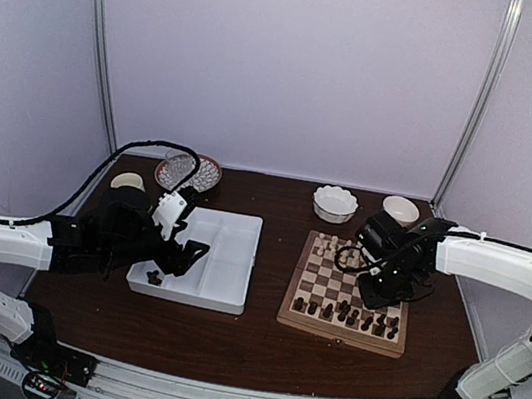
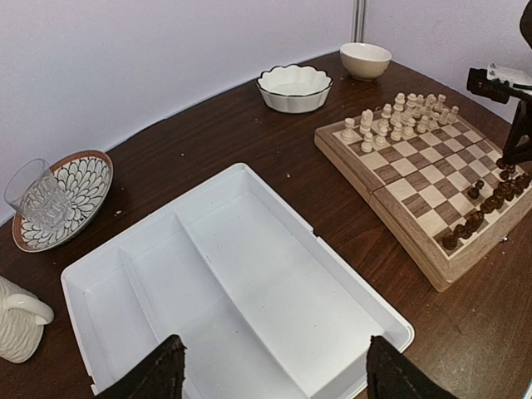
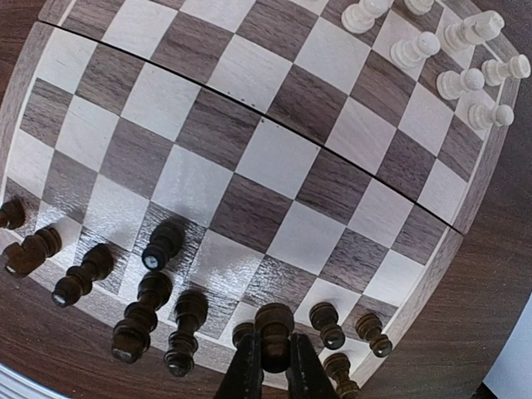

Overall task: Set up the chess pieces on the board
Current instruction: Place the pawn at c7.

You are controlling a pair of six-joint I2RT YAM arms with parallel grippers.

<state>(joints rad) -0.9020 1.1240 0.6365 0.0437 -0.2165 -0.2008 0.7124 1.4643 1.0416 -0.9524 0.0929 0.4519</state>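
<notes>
At the far left stands one ribbed cream mug [image 2: 21,320]. Behind it lies one patterned plate [image 2: 83,179], and one clear glass [image 2: 35,195] stands upright on it.

Next comes one white tray [image 2: 249,291] divided into three compartments: two narrow ones on its left and one wide one on its right. In the top view, one small dark piece [image 1: 154,277] lies in the near left corner of the tray; its kind is too small to tell. The left gripper [image 2: 274,378] hangs over the tray's near edge with its two fingers [image 2: 158,374] wide apart and nothing between them.

Two bowls sit at the back of the table [image 1: 253,344]: a scalloped white bowl [image 2: 293,87], then a smooth cream bowl [image 2: 366,60] to its right, near each other but apart.

The board [image 2: 416,195] lies flat to the right of the tray, close beside it but not touching. The cream chessmen [image 2: 399,116] stand in two rows along its far side; they crowd too tightly for a sure count. The dark chessmen [image 3: 137,320] gather along its near side in two loose rows. About eleven show in the right wrist view, though some overlap, and a few stand on the tan border rather than on squares.

The right gripper [image 3: 274,362] is over the board's near edge, its fingers pressed together on one dark chessman [image 3: 274,322], which is held up off the board.
</notes>
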